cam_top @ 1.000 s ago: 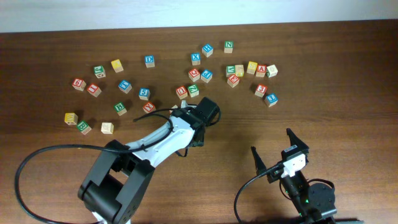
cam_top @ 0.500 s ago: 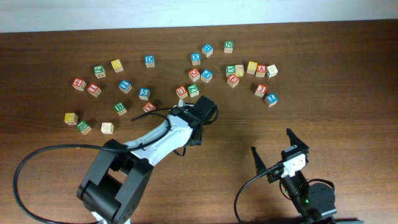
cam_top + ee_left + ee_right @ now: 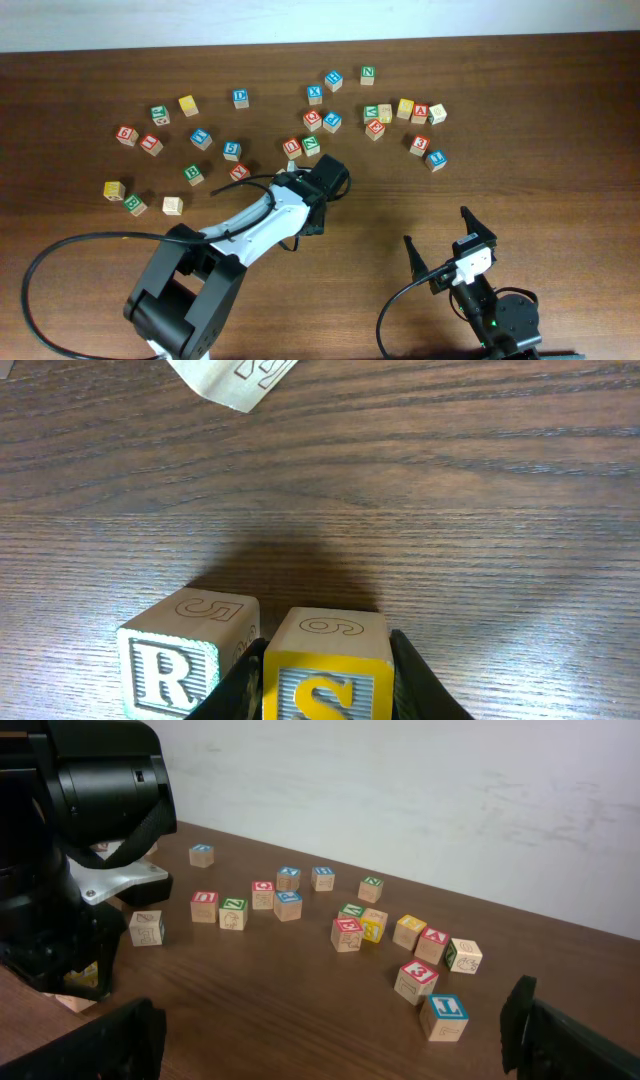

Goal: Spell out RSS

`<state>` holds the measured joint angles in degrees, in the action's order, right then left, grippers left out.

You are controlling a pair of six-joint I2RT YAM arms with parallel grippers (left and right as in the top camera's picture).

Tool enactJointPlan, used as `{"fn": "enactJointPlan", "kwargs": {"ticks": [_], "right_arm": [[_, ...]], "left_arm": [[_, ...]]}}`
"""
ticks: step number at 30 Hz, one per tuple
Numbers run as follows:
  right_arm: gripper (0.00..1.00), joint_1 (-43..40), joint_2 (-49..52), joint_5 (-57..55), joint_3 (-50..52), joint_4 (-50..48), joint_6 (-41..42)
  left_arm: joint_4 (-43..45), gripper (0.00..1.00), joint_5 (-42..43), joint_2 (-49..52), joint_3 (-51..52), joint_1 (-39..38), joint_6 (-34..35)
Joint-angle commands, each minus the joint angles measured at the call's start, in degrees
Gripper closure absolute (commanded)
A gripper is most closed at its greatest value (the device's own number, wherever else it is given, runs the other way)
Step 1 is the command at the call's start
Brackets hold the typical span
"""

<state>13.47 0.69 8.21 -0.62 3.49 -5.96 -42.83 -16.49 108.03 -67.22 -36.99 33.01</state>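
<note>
In the left wrist view my left gripper (image 3: 327, 685) is shut on a yellow S cube (image 3: 326, 632). The cube sits low at the table, just right of the cube with a white R on a pale face (image 3: 172, 660). From overhead the left arm (image 3: 300, 200) hides both cubes. In the right wrist view a yellow cube (image 3: 86, 976) shows under the left arm. Other yellow-faced cubes lie at the far left (image 3: 188, 104), at the left (image 3: 114, 189) and at the far right (image 3: 405, 107); their letters are unreadable. My right gripper (image 3: 447, 246) is open and empty near the front edge.
Several lettered cubes are scattered across the far half of the table, from the left group (image 3: 151, 144) to the right group (image 3: 420, 144). A pale cube (image 3: 235, 375) lies beyond the R and S. A blue cube (image 3: 443, 1016) and a red 3 cube (image 3: 416, 980) lie ahead of the right gripper.
The left arm has shifted slightly to the left over the last second, then held still. The right arm has not moved.
</note>
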Motion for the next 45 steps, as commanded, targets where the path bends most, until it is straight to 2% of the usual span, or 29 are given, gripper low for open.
{"fn": "enactJointPlan", "kwargs": {"ticks": [1, 7, 28, 29, 35, 39, 45], "right_arm": [[0.02, -0.48, -0.48, -0.26, 0.31, 0.39, 0.44], [0.02, -0.48, -0.48, -0.26, 0.31, 0.39, 0.44], [0.02, -0.48, -0.48, -0.26, 0.31, 0.39, 0.44], [0.02, -0.48, -0.48, -0.26, 0.31, 0.39, 0.44], [0.02, -0.48, -0.48, -0.26, 0.31, 0.39, 0.44], [0.02, -0.48, -0.48, -0.26, 0.31, 0.39, 0.44], [0.02, -0.48, -0.48, -0.26, 0.31, 0.39, 0.44]], "left_arm": [[-0.09, 0.76, 0.66, 0.52, 0.44, 0.22, -0.26], [-0.07, 0.68, 0.66, 0.52, 0.44, 0.22, -0.26], [2.08, 0.69, -0.66, 0.52, 0.44, 0.42, -0.26], [2.08, 0.68, -1.38, 0.5, 0.44, 0.42, -0.28], [2.14, 0.47, -1.38, 0.5, 0.28, 0.42, -0.28], [2.12, 0.45, -1.38, 0.5, -2.27, 0.42, -0.61], [0.68, 0.49, -2.86, 0.5, -9.77, 0.72, -4.44]]}}
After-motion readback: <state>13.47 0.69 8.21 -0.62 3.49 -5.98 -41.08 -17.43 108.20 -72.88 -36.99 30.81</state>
